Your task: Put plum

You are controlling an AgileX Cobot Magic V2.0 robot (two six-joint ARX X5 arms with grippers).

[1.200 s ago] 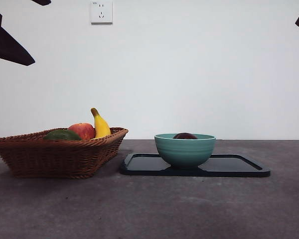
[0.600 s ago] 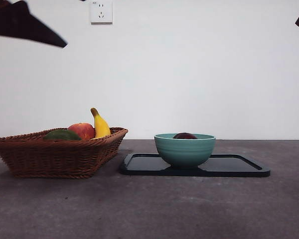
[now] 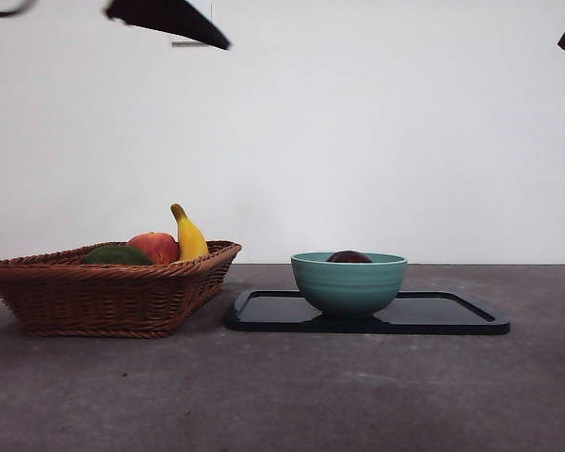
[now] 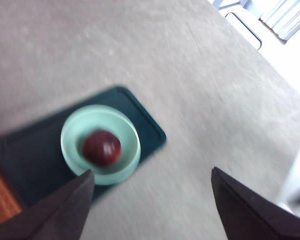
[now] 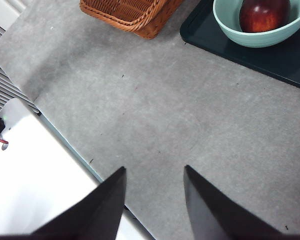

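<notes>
Plum [image 3: 349, 256] sits in green bowl [image 3: 349, 285] on tray [image 3: 452, 318], centre frame. Left tool [image 4: 152, 200] high above, wide open, empty; right tool [image 5: 155, 197] open, empty. Risk: a careless descent could knock bowl w/ plum.

Plum [image 3: 349, 257] in bowl [image 3: 349, 285] on tray [image 3: 452, 315]; basket [image 3: 104, 292] at the tray's 9 o'clock, holding apple [image 3: 155, 247] and banana [image 3: 189, 235].

A small, round, glossy plum [image 5: 264, 14] of dark maroon skin, nearly black from the front [image 3: 349, 257], sits at the centre of a pale green ceramic bowl [image 3: 349, 285], only its top rising above the rim, nothing gripping it.
</notes>
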